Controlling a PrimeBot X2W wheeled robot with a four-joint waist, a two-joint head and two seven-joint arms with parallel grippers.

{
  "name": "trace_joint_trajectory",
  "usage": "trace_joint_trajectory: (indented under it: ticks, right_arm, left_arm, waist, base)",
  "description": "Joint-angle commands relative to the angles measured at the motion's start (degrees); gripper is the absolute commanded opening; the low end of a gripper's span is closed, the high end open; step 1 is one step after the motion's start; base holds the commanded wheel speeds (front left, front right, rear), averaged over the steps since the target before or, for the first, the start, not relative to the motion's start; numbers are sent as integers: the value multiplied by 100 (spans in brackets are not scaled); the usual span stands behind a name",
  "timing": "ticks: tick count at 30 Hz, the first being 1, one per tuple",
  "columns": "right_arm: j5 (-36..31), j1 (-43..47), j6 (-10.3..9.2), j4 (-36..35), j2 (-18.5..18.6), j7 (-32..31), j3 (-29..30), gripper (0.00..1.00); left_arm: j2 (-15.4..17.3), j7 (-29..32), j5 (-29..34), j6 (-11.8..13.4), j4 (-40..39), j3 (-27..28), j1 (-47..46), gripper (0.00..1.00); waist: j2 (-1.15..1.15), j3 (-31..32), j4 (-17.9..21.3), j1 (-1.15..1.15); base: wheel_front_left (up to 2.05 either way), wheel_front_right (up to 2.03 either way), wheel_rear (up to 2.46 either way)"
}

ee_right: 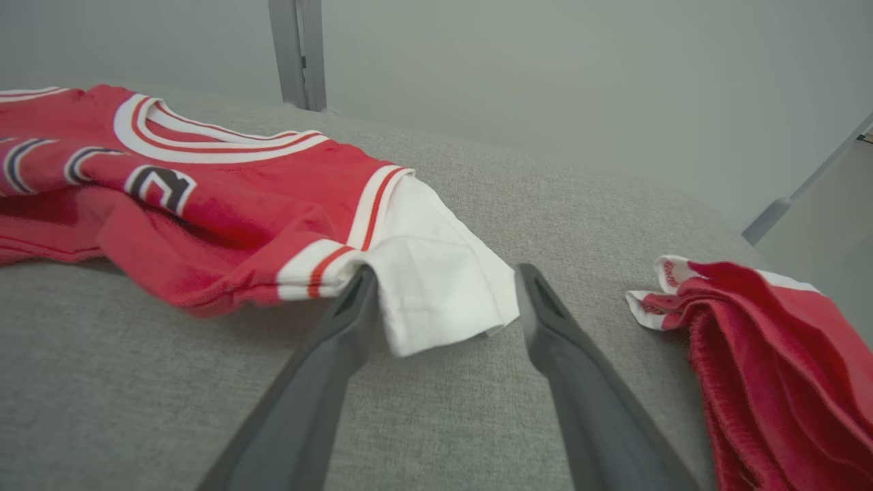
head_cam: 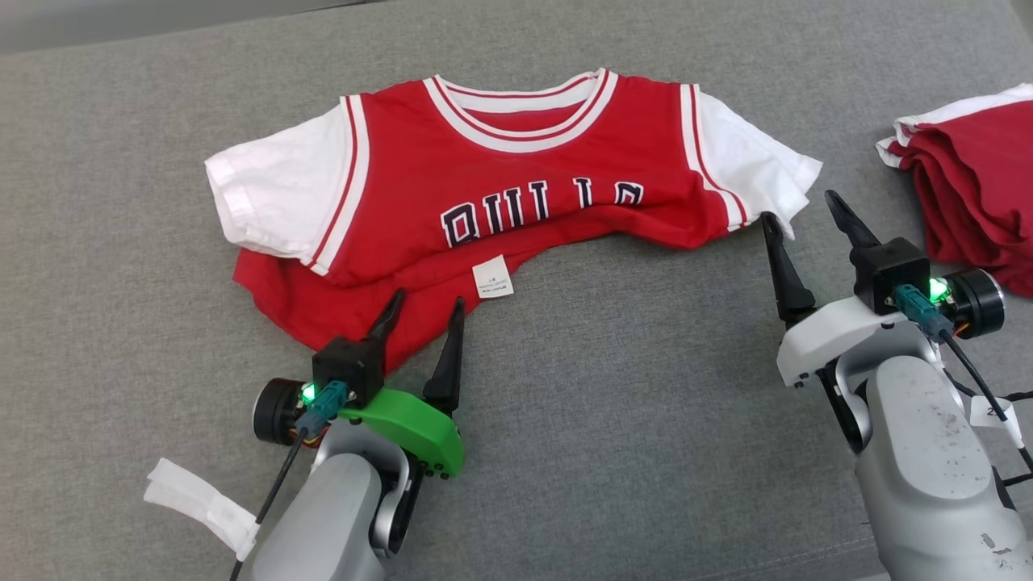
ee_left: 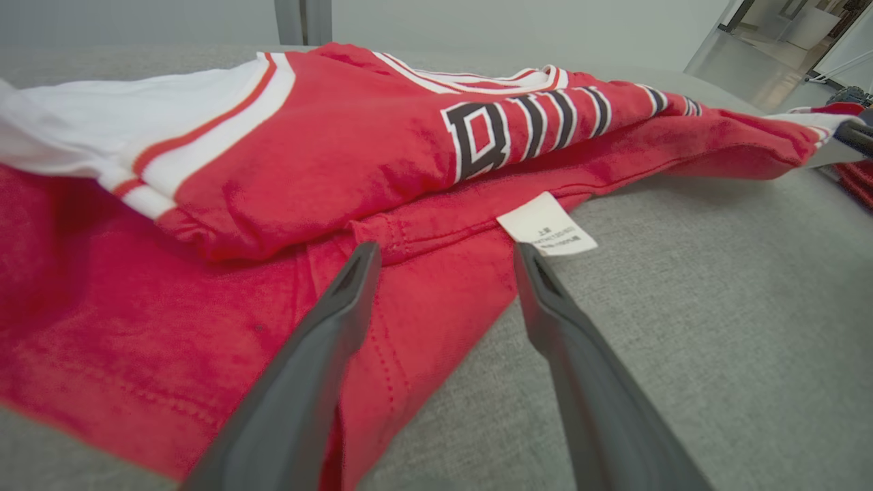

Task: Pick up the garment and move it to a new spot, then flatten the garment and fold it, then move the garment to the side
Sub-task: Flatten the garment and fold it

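The garment (head_cam: 500, 169) is a red jersey with white sleeves and dark lettering, lying on the grey cushion with its lower part folded up over the front. A white care label (head_cam: 492, 277) shows on the folded hem. My left gripper (head_cam: 426, 303) is open at the jersey's near hem, its fingers (ee_left: 341, 300) over the red cloth (ee_left: 204, 307) and beside the label (ee_left: 545, 225). My right gripper (head_cam: 800, 212) is open just short of the white right sleeve (ee_right: 436, 286), whose corner lies between the fingers (ee_right: 545, 307), not pinched.
A stack of folded red and white garments (head_cam: 968, 177) lies at the right edge, seen as a stack of cloth (ee_right: 771, 354) from the right wrist. The grey cushion (head_cam: 629, 387) is bare between my arms. A metal post (ee_right: 300, 54) stands behind.
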State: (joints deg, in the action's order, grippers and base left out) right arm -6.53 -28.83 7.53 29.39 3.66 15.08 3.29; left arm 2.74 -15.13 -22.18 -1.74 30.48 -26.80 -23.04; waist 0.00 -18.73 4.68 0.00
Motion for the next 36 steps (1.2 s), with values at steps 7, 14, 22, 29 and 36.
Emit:
trace_joint_trajectory:
  ticks: [7,14,22,29,36]
  right_arm:
    - [34,117,-9,-74,-28,11,14,100]
    - [42,113,-10,-75,-49,11,-8,100]
    - [66,65,-9,-19,-64,11,-82,100]
    - [108,233,-10,84,-62,11,-9,100]
    - [204,628,-9,147,-63,11,132,100]
  left_arm:
    - [31,0,-137,69,113,311,-157,100]
    - [31,1,-42,-19,117,382,-120,100]
    - [31,2,-121,-124,51,446,-215,0]
    - [31,0,-8,-132,-275,668,68,0]
    - [31,-1,130,-14,-996,928,631,0]
  waist:
    - [0,-178,167,0]
    - [0,-221,160,0]
    - [0,-184,176,0]
    - [0,126,79,0]
    - [0,758,-309,0]
  base:
    - [0,0,0]
    - [0,0,0]
    - [0,0,0]
    - [0,0,0]
    - [0,0,0]
